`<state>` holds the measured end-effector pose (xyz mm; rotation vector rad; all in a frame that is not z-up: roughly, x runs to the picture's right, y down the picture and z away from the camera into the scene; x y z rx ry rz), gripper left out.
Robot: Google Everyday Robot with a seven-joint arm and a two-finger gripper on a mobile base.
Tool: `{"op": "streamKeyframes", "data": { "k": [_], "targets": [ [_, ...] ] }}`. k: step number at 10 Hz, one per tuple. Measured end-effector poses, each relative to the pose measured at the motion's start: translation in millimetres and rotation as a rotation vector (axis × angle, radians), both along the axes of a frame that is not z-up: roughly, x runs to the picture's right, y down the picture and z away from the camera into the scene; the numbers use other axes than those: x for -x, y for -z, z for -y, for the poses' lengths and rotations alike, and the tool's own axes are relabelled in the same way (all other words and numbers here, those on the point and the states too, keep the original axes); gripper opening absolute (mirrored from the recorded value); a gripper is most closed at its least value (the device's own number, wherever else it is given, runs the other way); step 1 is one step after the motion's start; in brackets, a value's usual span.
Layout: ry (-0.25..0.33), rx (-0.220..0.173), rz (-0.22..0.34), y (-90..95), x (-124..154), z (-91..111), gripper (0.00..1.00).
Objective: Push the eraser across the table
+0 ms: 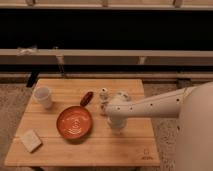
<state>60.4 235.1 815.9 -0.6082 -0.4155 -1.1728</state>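
My gripper (116,127) points down at the table (120,148), right of its middle, at the end of the white arm that reaches in from the right. It is shut, and the wrist covers its fingers. The eraser is hidden; no small black and tan block shows anywhere on the wood. The gripper stands just right of the orange pan (74,122).
The pan's reddish-brown handle (87,98) points toward the back. A small white bottle-like object (103,95) stands just behind the wrist. A white cup (43,96) is at the back left, a pale beige block (31,140) at the front left. A dark wall and rail run behind the table.
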Motion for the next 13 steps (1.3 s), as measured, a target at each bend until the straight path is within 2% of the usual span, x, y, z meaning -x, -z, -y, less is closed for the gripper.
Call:
{"op": "streamKeyframes", "data": {
  "k": [13],
  "targets": [
    [-0.017,-0.002,-0.041,-32.1,-16,50,0.0]
  ]
}}
